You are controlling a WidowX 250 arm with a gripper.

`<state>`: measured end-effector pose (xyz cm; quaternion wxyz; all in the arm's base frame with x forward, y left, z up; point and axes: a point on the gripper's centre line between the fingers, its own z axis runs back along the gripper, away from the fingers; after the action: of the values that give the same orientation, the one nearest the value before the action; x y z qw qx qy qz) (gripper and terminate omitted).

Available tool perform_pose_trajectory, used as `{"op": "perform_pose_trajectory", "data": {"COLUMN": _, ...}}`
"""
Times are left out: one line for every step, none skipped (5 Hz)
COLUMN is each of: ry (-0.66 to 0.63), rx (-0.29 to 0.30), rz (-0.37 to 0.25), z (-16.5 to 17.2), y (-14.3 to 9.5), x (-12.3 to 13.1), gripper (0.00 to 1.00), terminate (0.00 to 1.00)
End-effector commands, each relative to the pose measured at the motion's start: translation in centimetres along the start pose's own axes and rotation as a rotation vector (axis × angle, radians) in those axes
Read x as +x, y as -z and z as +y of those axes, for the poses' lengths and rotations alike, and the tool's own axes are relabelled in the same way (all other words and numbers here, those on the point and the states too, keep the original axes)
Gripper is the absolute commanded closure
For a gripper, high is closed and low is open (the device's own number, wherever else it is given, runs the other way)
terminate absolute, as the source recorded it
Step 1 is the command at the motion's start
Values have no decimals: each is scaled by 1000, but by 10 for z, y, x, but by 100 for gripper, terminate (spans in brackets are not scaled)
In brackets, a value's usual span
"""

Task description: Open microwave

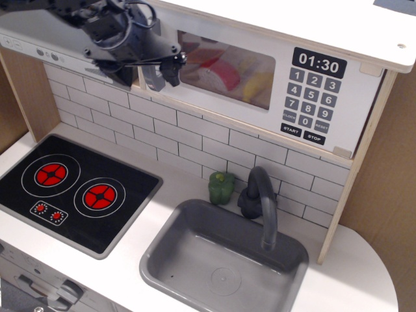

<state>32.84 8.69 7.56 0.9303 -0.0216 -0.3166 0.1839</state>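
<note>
White subway tiles back a toy kitchen counter; above them, at the rear right, sits the microwave (pixel 260 78), door closed, toy food behind its window, clock reading 01:30 over a black keypad (pixel 311 104); the gripper (pixel 159 71) is at the door's left edge, its black fingers (pixel 173 70) spread on either side of the grey handle (pixel 152 79), which is mostly hidden; below, a green pepper (pixel 221 187) stands beside the faucet (pixel 260 201) behind the grey sink (pixel 162 260); a two-burner hob (pixel 71 195) fills the front left.
</note>
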Motion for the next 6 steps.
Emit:
{"op": "perform_pose_trajectory", "data": {"ry": 27, "rx": 20, "rz": -72, "z": 2, "y": -10, "x": 27, "gripper": 0, "terminate": 0}}
{"op": "perform_pose_trajectory", "data": {"ry": 36, "rx": 19, "rz": -95, "z": 4, "y": -9, "x": 29, "gripper": 100, "terminate": 0}}
{"op": "perform_pose_trajectory", "data": {"ry": 46, "rx": 45, "rz": -99, "z": 3, "y": -1, "x": 32, "gripper": 100, "terminate": 0}}
{"op": "perform_pose_trajectory", "data": {"ry": 56, "rx": 39, "rz": -101, "z": 4, "y": 2, "x": 29, "gripper": 100, "terminate": 0}}
{"op": "perform_pose_trajectory", "data": {"ry": 64, "rx": 19, "rz": -86, "z": 6, "y": -5, "x": 21, "gripper": 100, "terminate": 0}}
{"op": "perform_pose_trajectory", "data": {"ry": 65, "rx": 10, "rz": -80, "z": 6, "y": -10, "x": 15, "gripper": 100, "terminate": 0}}
